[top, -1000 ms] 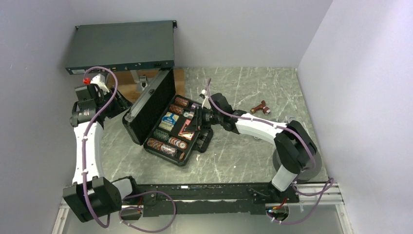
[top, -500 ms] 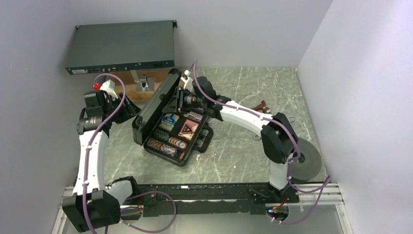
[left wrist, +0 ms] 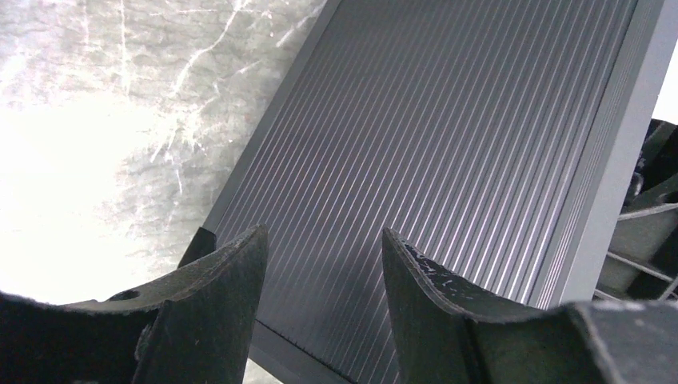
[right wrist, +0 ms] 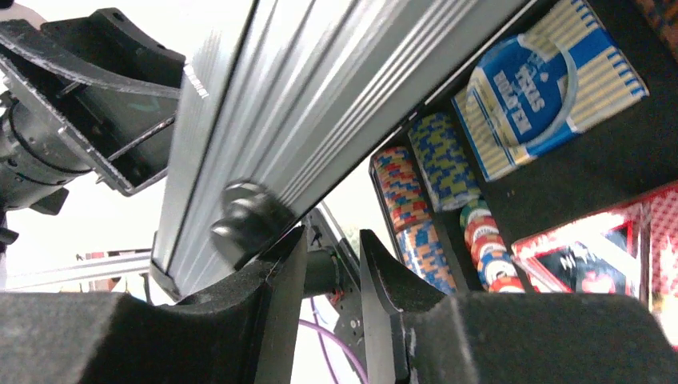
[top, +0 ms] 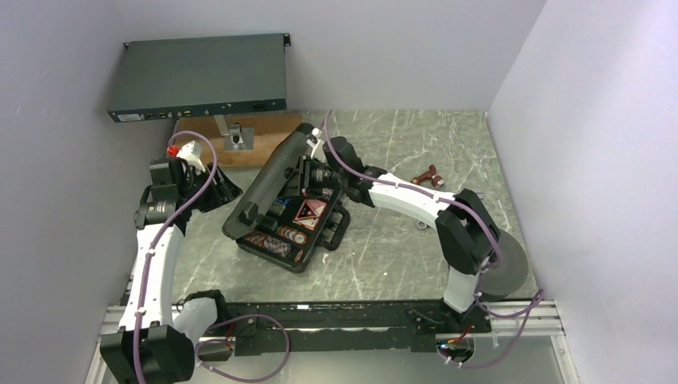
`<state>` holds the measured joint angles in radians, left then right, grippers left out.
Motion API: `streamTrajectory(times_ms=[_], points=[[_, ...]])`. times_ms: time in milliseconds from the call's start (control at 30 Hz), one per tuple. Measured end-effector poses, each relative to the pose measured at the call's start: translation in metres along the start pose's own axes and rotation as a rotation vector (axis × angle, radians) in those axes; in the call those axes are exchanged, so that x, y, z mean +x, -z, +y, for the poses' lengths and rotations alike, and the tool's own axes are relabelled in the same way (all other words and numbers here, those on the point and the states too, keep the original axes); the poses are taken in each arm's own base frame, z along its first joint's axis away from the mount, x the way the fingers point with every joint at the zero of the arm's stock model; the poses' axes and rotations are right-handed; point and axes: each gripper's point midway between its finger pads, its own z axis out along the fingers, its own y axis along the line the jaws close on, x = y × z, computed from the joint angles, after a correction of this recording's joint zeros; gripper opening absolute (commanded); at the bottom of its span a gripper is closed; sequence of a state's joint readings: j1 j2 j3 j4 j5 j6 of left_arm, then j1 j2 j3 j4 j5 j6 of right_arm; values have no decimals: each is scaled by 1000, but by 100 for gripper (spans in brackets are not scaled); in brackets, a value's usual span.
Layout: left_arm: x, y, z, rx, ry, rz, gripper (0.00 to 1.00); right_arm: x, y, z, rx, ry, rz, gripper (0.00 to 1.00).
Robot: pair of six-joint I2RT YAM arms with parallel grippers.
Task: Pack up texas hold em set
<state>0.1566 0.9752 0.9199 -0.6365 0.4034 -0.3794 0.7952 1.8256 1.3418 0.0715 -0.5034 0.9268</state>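
Note:
The black case (top: 308, 260) lies open on the marble table, its ribbed lid (top: 276, 180) tilted halfway over the base. Rolls of striped chips (top: 276, 238) and a red card box (top: 309, 213) show under it. In the right wrist view I see the blue-and-yellow card box (right wrist: 552, 80), the chips (right wrist: 424, 192) and the lid's edge (right wrist: 320, 88) with a latch knob (right wrist: 248, 216). My right gripper (right wrist: 333, 236) is open at that edge, its left finger against the knob, nothing between the fingers (top: 306, 172). My left gripper (left wrist: 324, 232) is open behind the lid's outer face (left wrist: 448, 144), apart from it (top: 232, 188).
A flat dark-grey rack unit (top: 200, 76) stands at the back left above a brown board (top: 240, 136). A reddish-brown, knob-ended object lies to the right of the case. Grey walls close in on the left, back and right.
The lid has swung from upright down over the base. My right gripper rose from the tray to the lid's top edge. My left arm followed the lid rightward.

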Motion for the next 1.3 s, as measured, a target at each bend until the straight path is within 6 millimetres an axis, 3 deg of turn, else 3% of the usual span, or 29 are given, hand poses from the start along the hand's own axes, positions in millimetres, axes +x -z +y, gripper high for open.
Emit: streamTrajectory(times_ms=[367, 567, 767, 1100, 1300], points=[[33, -6, -5, 31, -24, 67, 65, 16, 45, 4, 38, 3, -48, 33], [50, -11, -4, 37, -32, 107, 66, 30, 58, -15, 114, -13, -43, 32], [54, -13, -8, 51, -48, 114, 66, 42, 76, -38, 224, -27, -52, 32], [61, -16, -9, 55, -61, 127, 66, 27, 122, -39, 344, 57, -191, 34], [65, -16, -16, 68, -88, 140, 65, 25, 126, -48, 392, 97, -192, 34]])
